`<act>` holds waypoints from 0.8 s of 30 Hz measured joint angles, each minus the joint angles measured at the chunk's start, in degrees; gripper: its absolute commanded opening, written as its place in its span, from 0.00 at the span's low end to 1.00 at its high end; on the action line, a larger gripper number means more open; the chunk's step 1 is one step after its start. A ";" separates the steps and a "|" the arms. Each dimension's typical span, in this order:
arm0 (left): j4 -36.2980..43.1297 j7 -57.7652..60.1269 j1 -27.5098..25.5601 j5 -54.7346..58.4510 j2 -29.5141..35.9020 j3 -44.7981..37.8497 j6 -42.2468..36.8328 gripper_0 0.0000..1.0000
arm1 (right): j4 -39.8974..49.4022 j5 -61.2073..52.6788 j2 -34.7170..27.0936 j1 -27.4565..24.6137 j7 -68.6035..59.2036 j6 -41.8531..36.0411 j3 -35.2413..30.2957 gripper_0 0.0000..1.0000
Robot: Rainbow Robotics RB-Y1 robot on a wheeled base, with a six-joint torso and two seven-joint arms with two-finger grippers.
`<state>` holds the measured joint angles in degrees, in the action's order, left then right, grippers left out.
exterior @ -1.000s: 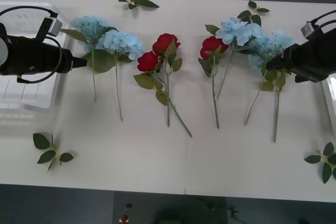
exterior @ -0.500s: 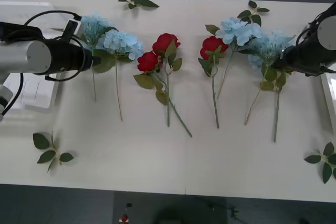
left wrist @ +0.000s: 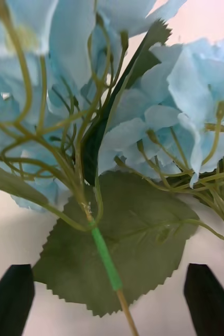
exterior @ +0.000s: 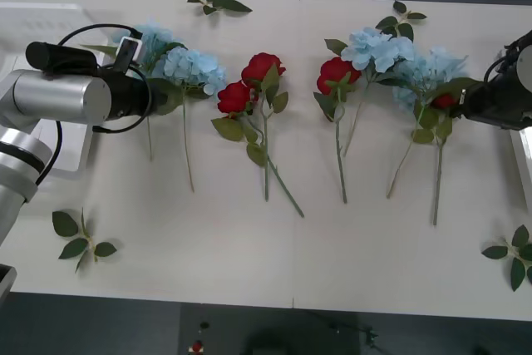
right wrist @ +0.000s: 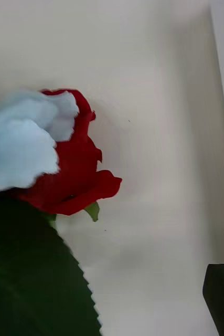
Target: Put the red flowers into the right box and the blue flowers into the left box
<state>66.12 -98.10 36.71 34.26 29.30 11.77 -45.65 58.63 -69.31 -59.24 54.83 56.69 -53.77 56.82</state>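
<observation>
Several blue flowers lie on the white table: two on the left (exterior: 189, 66) and two on the right (exterior: 426, 71). Two red flowers (exterior: 249, 81) lie crossed in the middle, and another (exterior: 337, 72) lies beside the right blue ones. My left gripper (exterior: 156, 93) is open and low over the left blue flowers, with a green stem (left wrist: 105, 257) between its black fingers (left wrist: 12, 299). My right gripper (exterior: 461, 106) is open beside a red flower (right wrist: 75, 168) half hidden under a blue bloom (right wrist: 17, 142). A leaf covers one of its fingers; the other finger (right wrist: 223, 299) shows.
The left box (exterior: 50, 11) stands at the far left behind my left arm. The right box rim (exterior: 524, 151) shows at the right edge. Loose leaf sprigs lie at the back (exterior: 218, 3), front left (exterior: 79, 239) and front right (exterior: 515, 255).
My left arm has swung from over the left box to the left blue flowers. My right arm has drawn back to the right, and a red bloom now shows under the rightmost blue flower.
</observation>
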 measured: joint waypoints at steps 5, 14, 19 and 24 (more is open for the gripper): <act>-0.08 2.61 0.00 -1.12 -0.11 2.96 0.01 0.54 | -1.00 -0.12 0.13 -0.01 -2.20 6.36 6.88 1.00; -1.70 2.61 0.00 -2.28 -0.44 3.71 0.02 0.00 | -9.97 -0.76 7.64 -0.12 -2.93 14.15 7.08 1.00; 0.07 2.61 0.00 -2.32 -0.18 3.61 1.05 0.00 | -13.45 -0.25 10.77 0.20 -2.99 16.43 6.66 0.51; 7.03 2.61 0.00 -1.97 2.60 3.42 1.05 0.00 | -15.40 -0.26 11.16 0.28 -3.00 17.81 6.66 0.00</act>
<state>73.15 -95.49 36.70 32.28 31.91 15.19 -44.60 43.23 -69.57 -48.08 55.11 53.69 -35.96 63.48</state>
